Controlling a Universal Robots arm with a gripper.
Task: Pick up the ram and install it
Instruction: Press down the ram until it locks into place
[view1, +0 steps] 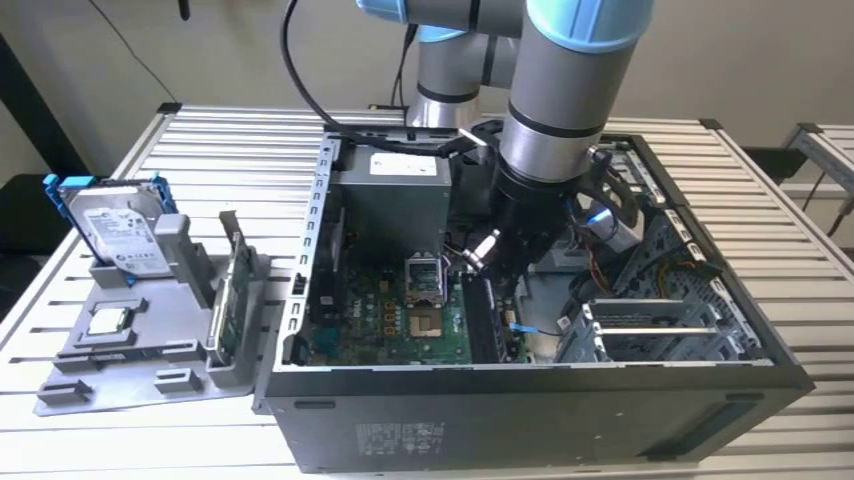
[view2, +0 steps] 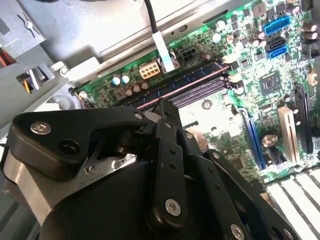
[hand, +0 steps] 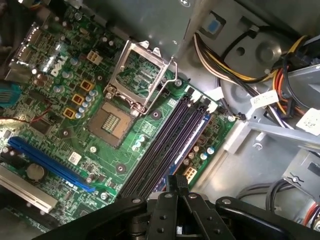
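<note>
My gripper (view1: 491, 264) is down inside the open computer case (view1: 534, 405), just above the motherboard (view1: 400, 330). In both wrist views its fingertips (hand: 176, 182) (view2: 161, 105) are pressed together, with nothing visible between them. They hang directly over the row of dark memory slots (hand: 167, 140) (view2: 197, 80). A thin pale edge runs along one slot in the second wrist view. I cannot tell the ram apart from the slots there, so I cannot say whether it sits in one.
A grey tray (view1: 120, 375) at the exterior view's left holds a hard drive in a blue frame (view1: 120, 235) and a green board on edge (view1: 238, 290). The open processor socket (hand: 112, 120) lies beside the slots. Cable bundles (hand: 230, 65) and a drive cage (view1: 654, 325) crowd the other side.
</note>
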